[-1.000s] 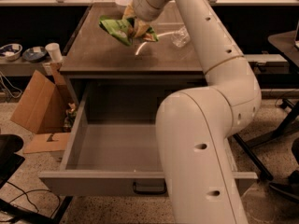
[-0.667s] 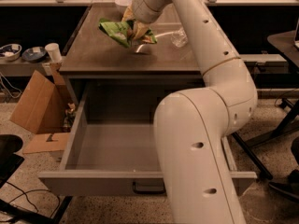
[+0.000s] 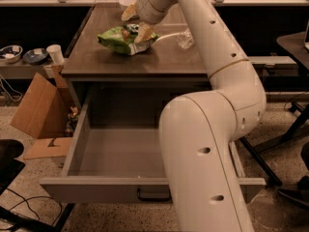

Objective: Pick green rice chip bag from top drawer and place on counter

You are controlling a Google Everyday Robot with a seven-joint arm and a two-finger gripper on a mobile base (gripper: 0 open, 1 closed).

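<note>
The green rice chip bag [image 3: 120, 38] lies flat on the counter [image 3: 96, 62], near its middle. My gripper [image 3: 137, 23] is over the bag's right end, with its tan fingers [image 3: 145, 33] spread apart; the lower finger touches the bag's edge and the upper one stands clear behind it. The top drawer [image 3: 96, 190] is pulled fully out below the counter and its visible floor is bare. My arm hides the drawer's right part.
A clear plastic bottle [image 3: 181, 36] lies on the counter right of the gripper. A cardboard box [image 3: 38, 105] stands on the floor left of the cabinet. A cup [image 3: 55, 54] and bowls [image 3: 12, 52] sit on a low shelf at the left. A desk leg [image 3: 285, 129] is at the right.
The bag has come down from its tilted, held pose and now rests flat on the counter. The gripper's fingers have spread apart above it.
</note>
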